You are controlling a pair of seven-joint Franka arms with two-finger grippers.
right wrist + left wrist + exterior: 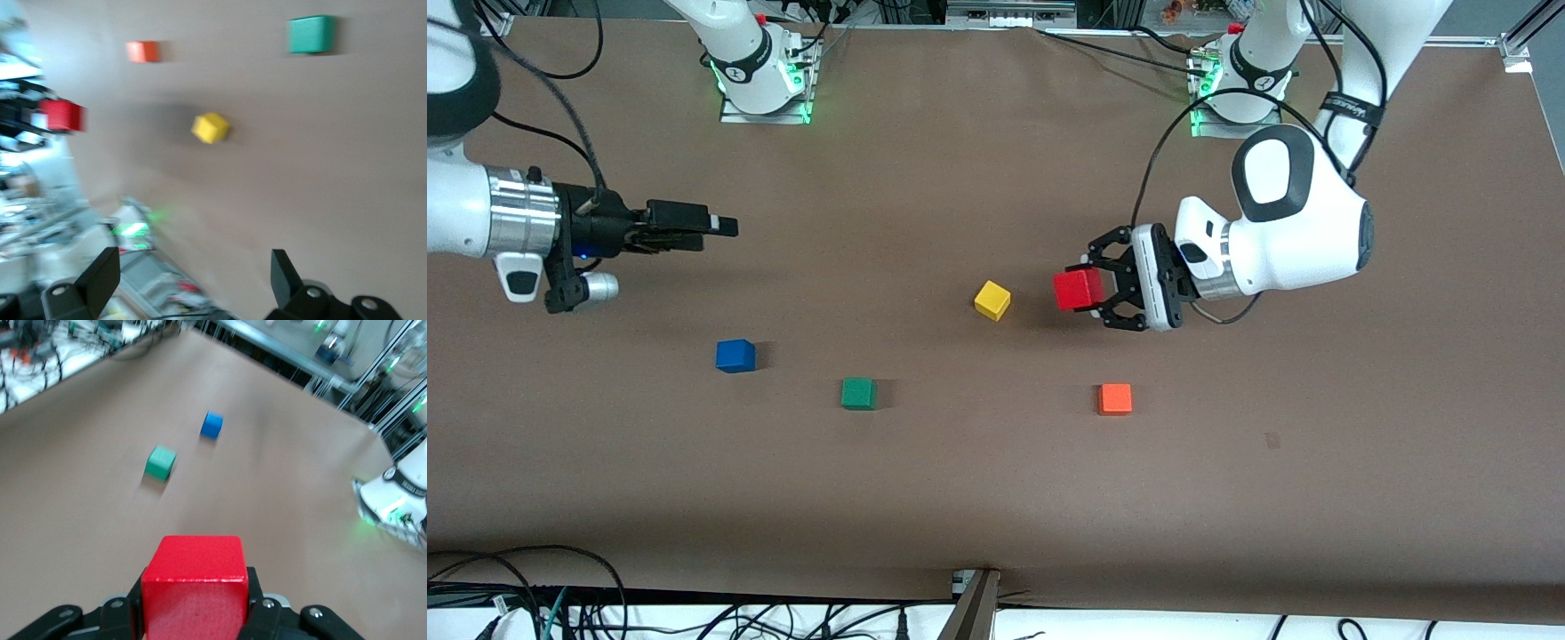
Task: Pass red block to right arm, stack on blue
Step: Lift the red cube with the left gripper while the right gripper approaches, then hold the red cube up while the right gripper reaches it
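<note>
My left gripper (1087, 289) is shut on the red block (1076, 290) and holds it in the air over the table, beside the yellow cube. In the left wrist view the red block (193, 590) sits tight between the black fingers (130, 610). The blue cube (735, 356) rests alone on the table toward the right arm's end, and it also shows in the left wrist view as a blue cube (212, 425). My right gripper (716, 227) is open over bare table at the right arm's end. In the right wrist view the gripper (193, 277) has nothing between its fingers.
A yellow cube (992, 300) lies mid-table. A green cube (858, 393) and an orange cube (1115, 399) lie nearer the front camera. Both arm bases (763, 76) stand along the table's back edge. Cables hang along the table's front edge.
</note>
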